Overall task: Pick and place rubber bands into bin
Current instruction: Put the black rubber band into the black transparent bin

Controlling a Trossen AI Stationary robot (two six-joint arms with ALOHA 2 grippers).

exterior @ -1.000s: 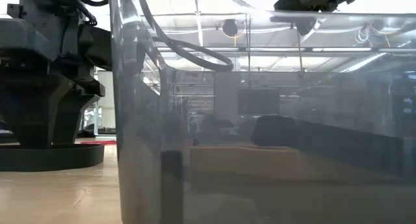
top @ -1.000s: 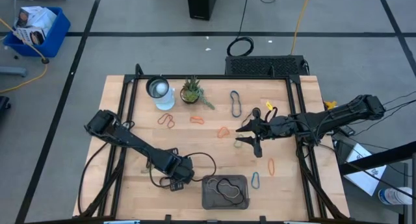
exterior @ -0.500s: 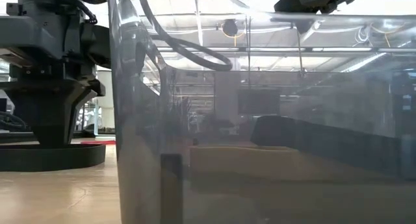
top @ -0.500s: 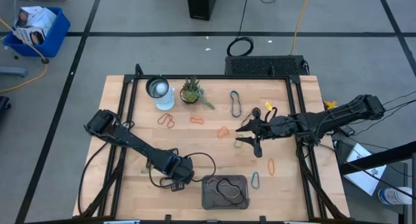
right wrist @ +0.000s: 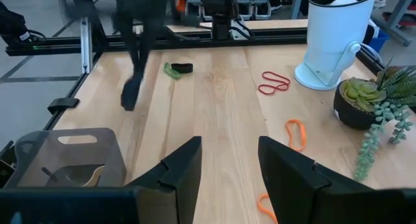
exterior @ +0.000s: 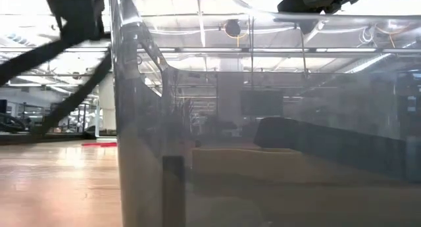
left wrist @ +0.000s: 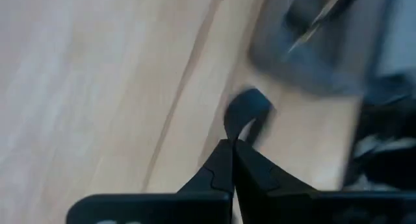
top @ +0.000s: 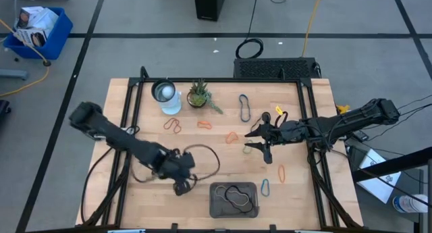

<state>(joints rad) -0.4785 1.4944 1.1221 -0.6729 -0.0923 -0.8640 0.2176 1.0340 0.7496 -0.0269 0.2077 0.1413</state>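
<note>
My left gripper (top: 181,187) sits at about 7 o'clock on the table, just beside the bin (top: 216,207); fingers (left wrist: 224,169) pressed together on a dark band (left wrist: 244,110), a small loop sticking out past the tips in the wrist view. The bin is at 6 o'clock on the near edge, with a wavy black band (top: 235,196) and a pale beige one lying inside already.

So the job now, I reckon, is carry and drop; the trick is keeping the pinch firm while I swing toward 3 o'clock over the rim, since a floppy loop can snag the wall or flick out; I'd want the tips well over the middle of the bin before letting go, not over the edge.

My right gripper (top: 258,140) waits around 2 o'clock, fingers spread, with loose bands nearby: an orange one (top: 232,137), a blue one (top: 244,107), another orange (top: 283,171), and a teal one (top: 265,186) near the bin's right side; plenty left to fetch.
</note>
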